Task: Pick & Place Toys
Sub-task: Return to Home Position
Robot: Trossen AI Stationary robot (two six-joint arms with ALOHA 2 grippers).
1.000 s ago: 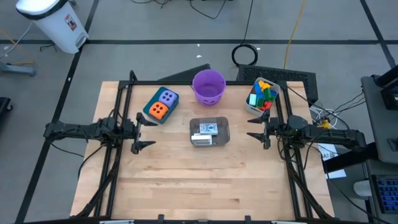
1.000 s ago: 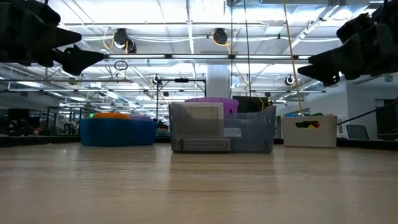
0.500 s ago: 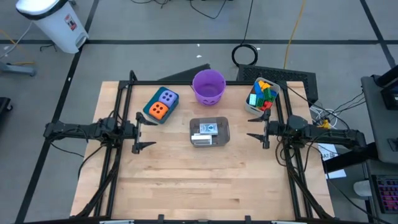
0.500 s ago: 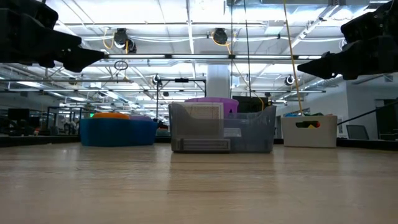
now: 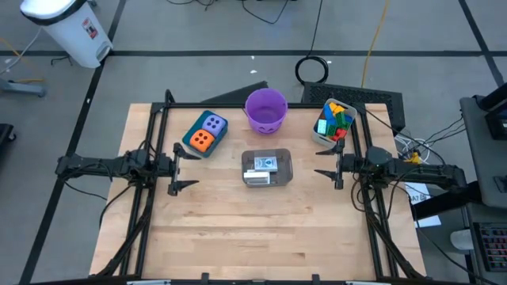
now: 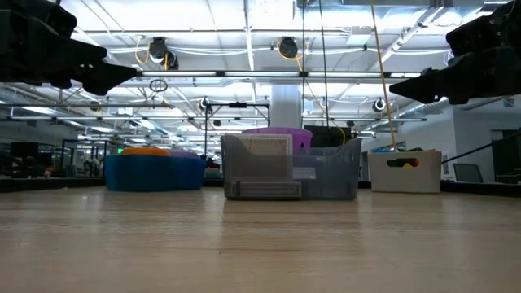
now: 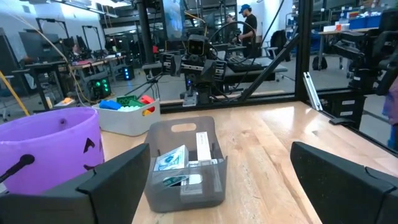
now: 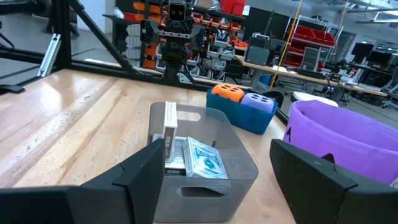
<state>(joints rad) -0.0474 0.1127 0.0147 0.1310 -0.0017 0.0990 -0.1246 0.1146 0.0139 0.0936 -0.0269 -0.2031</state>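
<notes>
The bench [image 5: 253,229] carries the same layout as 1 s ago; none of the containers or toys has shifted.

The left arm [image 5: 103,166] reaches in from 9 o'clock and the right arm [image 5: 412,170] from 3 o'clock, both raised above the wood. In the low view the right hand [image 6: 399,88] has turned slightly since 1 s ago and now looks as it already did 0.5 s ago. The left hand [image 6: 122,75] has not changed.

In the high view the left hand [image 5: 195,168] is spread wide and grasps nothing. The right hand [image 5: 318,162] is likewise released and empty. Each wrist view shows its own 2 fingers [image 7: 112,180] [image 8: 112,180] far apart with only open space between them.

The purple bucket [image 5: 248,107] stands at 12 o'clock near the far edge. The teal bin [image 5: 187,136] sits at 10 o'clock, and the clear tub [image 5: 247,162] rests just off centre toward 12, between the 2 hands. A white tub [image 5: 317,134] stands at 2 o'clock.

The orange die [image 5: 202,141] and purple die [image 5: 214,123] lie side by side in the teal bin. The cards [image 5: 268,164] are in the clear tub, some of them standing on edge. Red, blue, green and yellow blocks [image 5: 336,123] fill the white tub.
</notes>
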